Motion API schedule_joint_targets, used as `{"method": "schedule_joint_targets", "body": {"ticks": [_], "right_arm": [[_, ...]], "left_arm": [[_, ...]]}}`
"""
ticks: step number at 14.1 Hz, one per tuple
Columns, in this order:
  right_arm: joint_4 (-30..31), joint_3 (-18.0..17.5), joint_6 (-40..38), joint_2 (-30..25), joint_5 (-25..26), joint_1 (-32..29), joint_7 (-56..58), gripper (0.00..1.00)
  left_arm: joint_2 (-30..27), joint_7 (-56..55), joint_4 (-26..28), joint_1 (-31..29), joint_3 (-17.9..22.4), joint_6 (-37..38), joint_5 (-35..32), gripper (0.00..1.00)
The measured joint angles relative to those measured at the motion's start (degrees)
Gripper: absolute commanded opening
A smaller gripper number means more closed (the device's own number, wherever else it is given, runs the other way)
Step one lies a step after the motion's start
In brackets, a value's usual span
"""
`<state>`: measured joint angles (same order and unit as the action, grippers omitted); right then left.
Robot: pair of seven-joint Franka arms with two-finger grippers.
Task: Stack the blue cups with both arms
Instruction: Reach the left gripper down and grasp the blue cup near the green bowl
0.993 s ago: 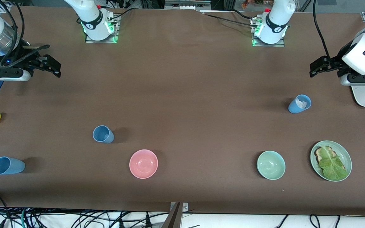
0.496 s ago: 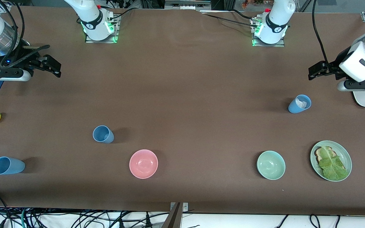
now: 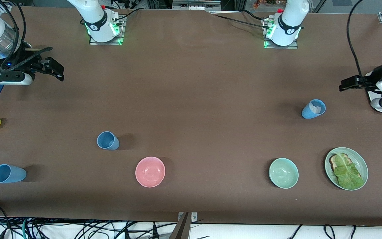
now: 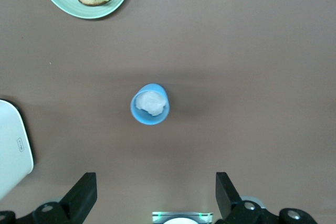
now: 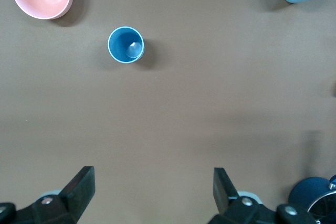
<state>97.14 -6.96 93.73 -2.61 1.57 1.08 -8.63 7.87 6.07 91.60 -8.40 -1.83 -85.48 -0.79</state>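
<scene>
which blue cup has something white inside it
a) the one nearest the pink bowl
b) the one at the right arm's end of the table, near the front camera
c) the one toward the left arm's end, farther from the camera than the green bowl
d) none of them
c: the left wrist view looks straight down into this blue cup and shows a white lump inside, while the other two cups look empty.

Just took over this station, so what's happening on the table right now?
Nothing is held. Both grippers are open and up in the air: the left gripper over its end of the table, the right gripper over its own. Three blue cups stand apart on the table, none stacked.
</scene>
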Motion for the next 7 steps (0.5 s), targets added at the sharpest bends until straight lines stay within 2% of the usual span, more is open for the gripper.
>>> {"method": "schedule_joint_targets", "body": {"ticks": [4,7], "right_arm": [[0.01,0.00,-0.01,0.04,0.00,0.01,0.00,1.00],[0.13,0.00,-0.02,0.13,0.00,0.01,0.00,1.00]], "left_arm": [[6.37,2.31,1.33,-1.65,-0.03,-5.31,-4.13,1.00],[8.98,5.83,5.90,-2.25,-0.05,-13.04,-4.54,1.00]]}}
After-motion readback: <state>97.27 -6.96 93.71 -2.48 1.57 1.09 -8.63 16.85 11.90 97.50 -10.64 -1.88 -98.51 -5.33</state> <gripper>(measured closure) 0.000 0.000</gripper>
